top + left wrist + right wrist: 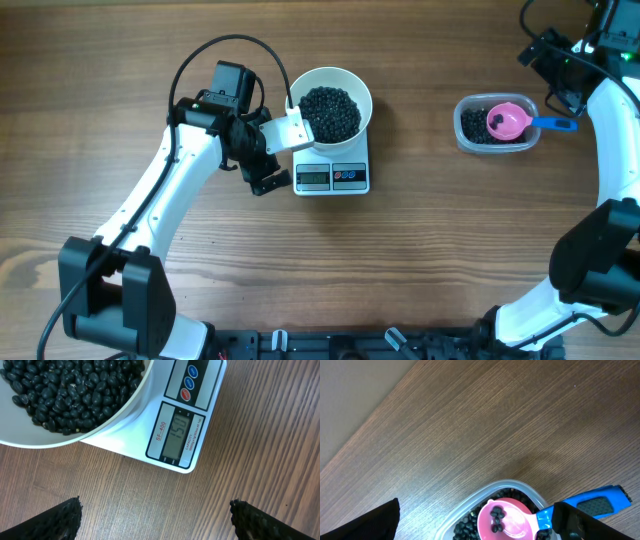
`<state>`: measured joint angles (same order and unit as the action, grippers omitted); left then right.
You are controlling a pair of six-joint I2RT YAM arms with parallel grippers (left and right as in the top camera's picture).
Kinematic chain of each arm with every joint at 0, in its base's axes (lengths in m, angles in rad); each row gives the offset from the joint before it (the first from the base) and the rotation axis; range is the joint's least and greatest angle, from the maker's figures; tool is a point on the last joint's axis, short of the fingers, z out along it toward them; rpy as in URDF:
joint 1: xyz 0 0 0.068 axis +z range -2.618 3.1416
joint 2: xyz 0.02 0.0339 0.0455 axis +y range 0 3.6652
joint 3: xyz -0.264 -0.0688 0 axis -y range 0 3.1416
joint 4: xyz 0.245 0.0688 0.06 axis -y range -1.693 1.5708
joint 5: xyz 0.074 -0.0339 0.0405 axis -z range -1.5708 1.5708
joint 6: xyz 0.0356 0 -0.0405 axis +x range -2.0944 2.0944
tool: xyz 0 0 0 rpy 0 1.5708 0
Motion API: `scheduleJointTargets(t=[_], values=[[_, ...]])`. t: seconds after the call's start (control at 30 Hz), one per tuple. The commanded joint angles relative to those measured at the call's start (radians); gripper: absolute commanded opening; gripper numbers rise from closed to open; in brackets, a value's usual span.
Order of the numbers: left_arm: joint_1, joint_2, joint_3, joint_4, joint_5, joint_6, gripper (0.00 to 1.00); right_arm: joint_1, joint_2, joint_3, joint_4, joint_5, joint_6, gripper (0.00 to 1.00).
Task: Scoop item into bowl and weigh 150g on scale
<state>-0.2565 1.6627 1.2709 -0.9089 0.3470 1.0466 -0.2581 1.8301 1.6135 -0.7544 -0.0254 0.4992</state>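
The scale (332,176) sits near the middle of the table (420,240). On it stands the white bowl (352,84), which covers most of its top and holds the black beans (330,112) in a dark heap. The overhead view shows the whole layout. The left gripper (279,156) is just left of the scale, and well to the scale's right a clear tub (466,128) holds more beans. A pink scoop (508,121) lies in that tub, its blue handle (553,124) sticking out on the side away from the scale. The right gripper (553,72) is farther from the scale than the tub, at the table's far right corner. The overhead view shows the reading less sharply than the left wrist camera: the display (178,435) shows 150, with three round buttons (188,383) above it (two blue, one red). That camera also shows the left gripper's two dark fingertips (62,519) spread wide, with only bare wood between them and nothing held. The right wrist camera looks down on the tub and shows a few beans lying in the scoop's cup. The right gripper's fingers (375,525) also stand fully apart and hold nothing, though one tip overlaps the handle in that view.
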Motion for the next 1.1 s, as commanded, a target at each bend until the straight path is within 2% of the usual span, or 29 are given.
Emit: scheduleJointTargets(t=[0.0,0.3,0.6,0.9,0.97,1.03,1.07], values=[[0.0,0.004,0.005,-0.001,0.023,0.016,1.0,0.003,0.012,0.014,0.003,-0.01,0.001,1.0],[0.0,0.004,0.005,0.0,0.023,0.016,1.0,0.03,-0.002,0.014,0.003,-0.01,0.001,1.0],[0.0,0.004,0.005,-0.001,0.023,0.016,1.0,0.233,-0.164,0.014,0.003,-0.01,0.001,1.0],[0.0,0.004,0.005,0.0,0.023,0.016,1.0,0.239,-0.195,0.014,-0.021,0.042,-0.039,1.0],[0.0,0.004,0.005,-0.001,0.023,0.016,1.0,0.239,-0.22,0.014,-0.013,0.042,-0.024,1.0],[0.0,0.004,0.005,-0.001,0.023,0.016,1.0,0.239,-0.275,0.014,0.1,0.055,0.024,1.0],[0.0,0.004,0.005,-0.001,0.023,0.016,1.0,0.239,-0.299,0.014,0.12,0.076,-0.001,1.0]])
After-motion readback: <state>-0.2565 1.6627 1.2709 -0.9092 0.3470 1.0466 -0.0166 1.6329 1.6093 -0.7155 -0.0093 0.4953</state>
